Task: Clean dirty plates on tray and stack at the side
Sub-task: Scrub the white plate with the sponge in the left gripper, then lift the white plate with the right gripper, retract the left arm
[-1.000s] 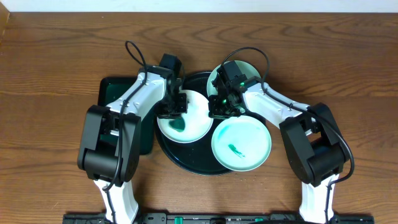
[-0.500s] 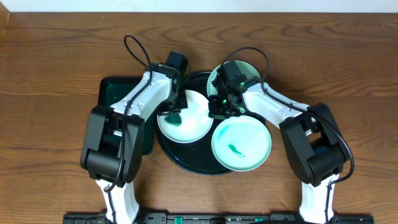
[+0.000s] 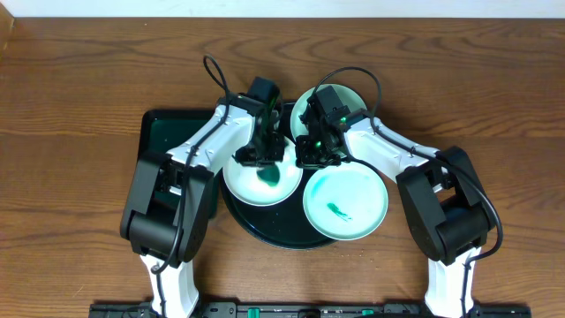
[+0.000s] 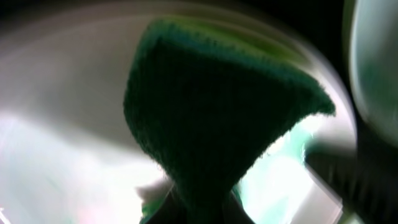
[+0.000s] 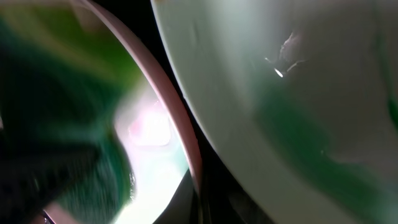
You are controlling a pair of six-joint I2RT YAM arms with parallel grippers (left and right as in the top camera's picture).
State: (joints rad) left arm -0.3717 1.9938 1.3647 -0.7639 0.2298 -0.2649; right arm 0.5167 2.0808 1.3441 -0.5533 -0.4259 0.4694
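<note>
Left gripper (image 3: 265, 152) is clamped on the sponge (image 3: 269, 174), which is pressed onto the white plate (image 3: 252, 185) in the left half of the tray (image 3: 265, 231). The left wrist view shows the sponge (image 4: 211, 118) fanning out from the pinch point over the white plate surface (image 4: 56, 149), blurred. The gripper sits over the plate's far rim and the sponge reaches from it toward the plate centre, but the wipe stroke runs mostly left-to-right across the plate. The plates are round, so there is no long axis or heading to align to. Right gripper (image 3: 315, 152) is at the white plate's right rim, wedged between it and the two mint plates. Its jaws are closed; the right wrist view shows the blurred white rim (image 5: 177, 118) and a mint plate (image 5: 280, 93) close up. Front mint plate (image 3: 353, 199) lies to the right of the sponge and nearer the robot, overlapping the tray's right rim, with a smear (image 3: 335, 212) at centre; my guess is it's next. It is nearer the right arm, but the left arm has the sponge. Rear mint plate (image 3: 340, 95) is at the far right, mostly hidden by the right arm.
</note>
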